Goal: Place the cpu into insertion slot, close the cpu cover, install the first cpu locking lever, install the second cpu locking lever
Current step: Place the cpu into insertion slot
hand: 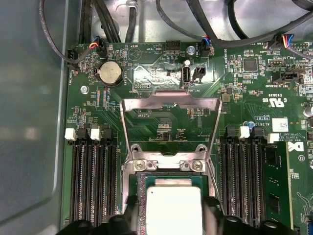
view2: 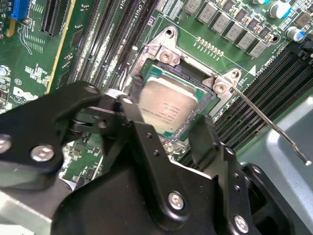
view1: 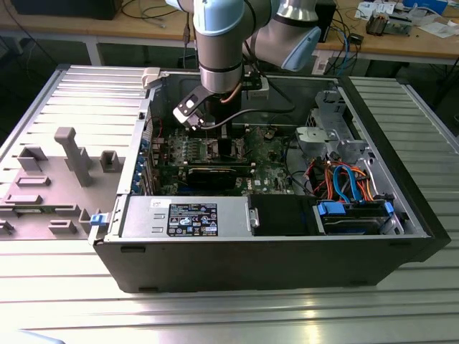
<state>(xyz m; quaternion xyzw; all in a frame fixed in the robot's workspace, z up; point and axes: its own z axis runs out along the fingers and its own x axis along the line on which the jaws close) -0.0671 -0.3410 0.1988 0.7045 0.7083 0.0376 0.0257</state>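
On the exterior view's left, grey fixtures [view1: 75, 154] are sitting on the bench [view1: 215, 315]. In the middle, the tool [view1: 217, 143] is reaching down into the open computer case [view1: 287, 265]. In the first wrist view its fingers [hand: 131, 213] are clamping the cpu [hand: 173, 208] by opposite edges, holding it level at the insertion slot [hand: 168, 164]. The cpu cover [hand: 168, 101] is standing swung back, leaving the socket clear.

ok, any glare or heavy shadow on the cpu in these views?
First wrist view: the cpu top is washed out near white, and the open cpu cover catches light too. Second wrist view: the cpu reads even dull grey, no hot spot. Exterior view: glare streaks on the metal table; inside the computer case, under the arm, it is dim.
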